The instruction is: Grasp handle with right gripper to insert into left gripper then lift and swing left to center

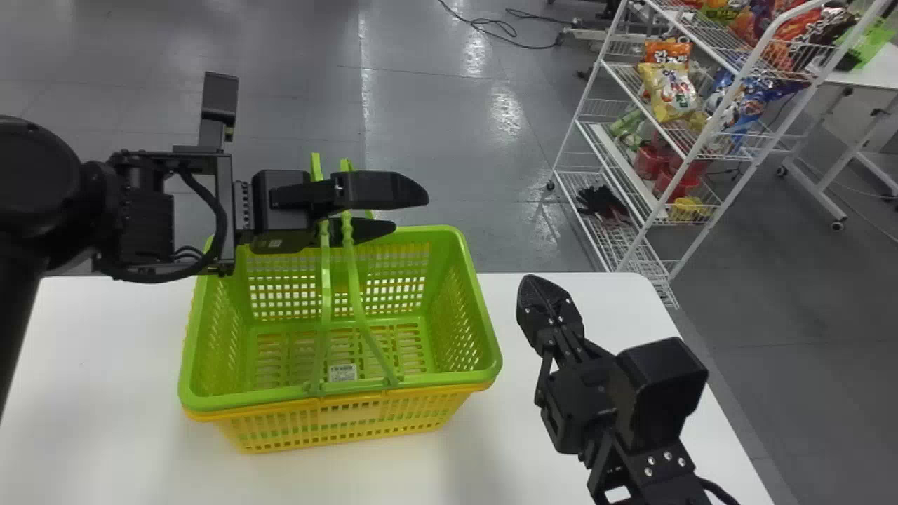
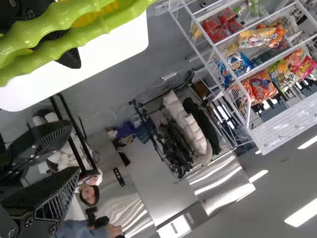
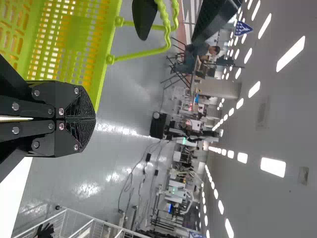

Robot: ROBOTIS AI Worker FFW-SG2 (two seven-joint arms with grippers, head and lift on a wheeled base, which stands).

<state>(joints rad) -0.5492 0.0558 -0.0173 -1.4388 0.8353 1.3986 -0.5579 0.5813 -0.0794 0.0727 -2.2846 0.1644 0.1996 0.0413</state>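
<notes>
Handles (image 2: 49, 22) of the basket (image 1: 245, 400) loomed between the left gripper's spread fingers; contact could not be told. Basket sat upright on the table (image 1: 84, 393), handles raised. Right gripper (image 3: 93, 119): fingertips together, empty, apart from the basket's right side. Judged step: grasp handles. It called for parting the right fingers, approaching level, pinching both grips at mid-span, then guiding them squarely between the left fingers. Risk noted: catching one handle only, or knocking the left fingertips.

It looks like a lab: floor cables (image 1: 533, 48), equipment (image 3: 178, 191), a snack rack (image 1: 626, 167).
</notes>
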